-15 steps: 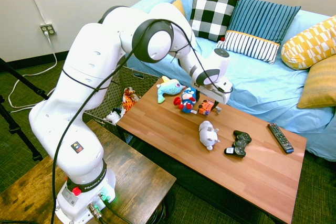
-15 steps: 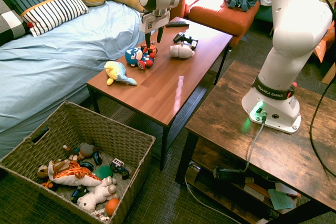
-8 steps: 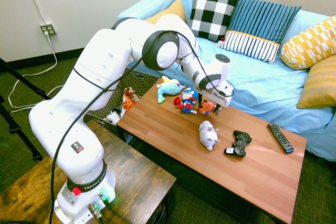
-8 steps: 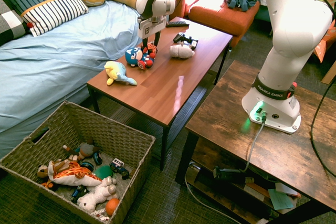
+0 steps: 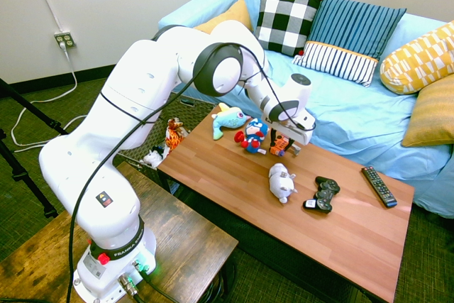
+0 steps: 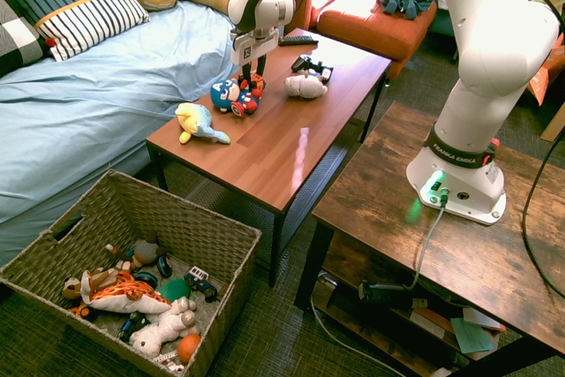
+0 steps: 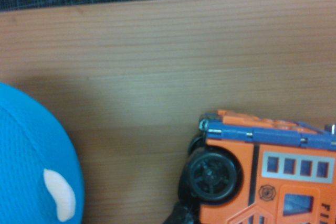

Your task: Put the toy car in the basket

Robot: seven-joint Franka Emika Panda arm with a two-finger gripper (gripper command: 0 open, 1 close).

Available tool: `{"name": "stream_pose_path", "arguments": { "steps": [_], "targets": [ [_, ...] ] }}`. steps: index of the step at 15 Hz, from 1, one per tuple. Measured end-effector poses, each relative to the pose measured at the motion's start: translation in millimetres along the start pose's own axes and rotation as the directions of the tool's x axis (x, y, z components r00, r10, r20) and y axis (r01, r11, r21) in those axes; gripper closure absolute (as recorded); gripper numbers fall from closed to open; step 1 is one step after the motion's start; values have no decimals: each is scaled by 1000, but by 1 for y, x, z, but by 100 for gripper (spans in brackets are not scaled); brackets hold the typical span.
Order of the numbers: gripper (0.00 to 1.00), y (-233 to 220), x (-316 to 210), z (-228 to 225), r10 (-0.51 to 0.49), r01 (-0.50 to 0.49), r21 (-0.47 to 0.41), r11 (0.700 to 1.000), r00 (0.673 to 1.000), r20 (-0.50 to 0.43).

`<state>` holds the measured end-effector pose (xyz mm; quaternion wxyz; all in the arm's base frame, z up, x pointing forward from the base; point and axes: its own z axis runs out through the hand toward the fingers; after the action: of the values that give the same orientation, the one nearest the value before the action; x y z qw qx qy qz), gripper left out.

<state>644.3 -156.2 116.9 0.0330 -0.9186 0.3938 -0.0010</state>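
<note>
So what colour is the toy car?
Orange, with a blue strip and a black wheel; the toy car shows best in the wrist view.

A white two-finger gripper (image 6: 255, 65) reaches down over a small orange plastic toy car (image 6: 257, 82) near the sofa-side edge of the reddish wooden table (image 6: 291, 143). A large woven wicker basket (image 6: 190, 229) sits on the floor beyond the table's end.

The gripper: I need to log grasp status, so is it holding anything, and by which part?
It cannot be told. The gripper is down at the toy car on the coffee table, but no view shows whether it has closed on the car.
</note>
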Motion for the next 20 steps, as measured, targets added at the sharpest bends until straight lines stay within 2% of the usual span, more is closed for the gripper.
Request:
{"name": "stream_pose_path", "arguments": {
  "steps": [2, 5, 8, 11, 14, 16, 18, 19, 20],
  "targets": [
    [100, 5, 1, -11, 7, -7, 8, 1000, 1000, -15],
    [100, 15, -17, -67, -12, 14, 58, 998, 999, -34],
    [100, -9, -73, -120, -111, 114, 89, 989, 993, -47],
    [100, -74, -192, -155, -257, 260, 73, 963, 965, -50],
    [100, -133, -361, -170, -380, 381, 22, 924, 924, -42],
    [100, -165, -477, -159, -445, 445, -28, 895, 895, -17],
    [100, -194, -583, -128, -489, 487, -85, 869, 872, 0],
    [0, -207, -622, -110, -496, 495, -110, 862, 868, 19],
    [0, -222, -637, -90, -500, 500, -128, 857, 865, 31]
  ]
}}
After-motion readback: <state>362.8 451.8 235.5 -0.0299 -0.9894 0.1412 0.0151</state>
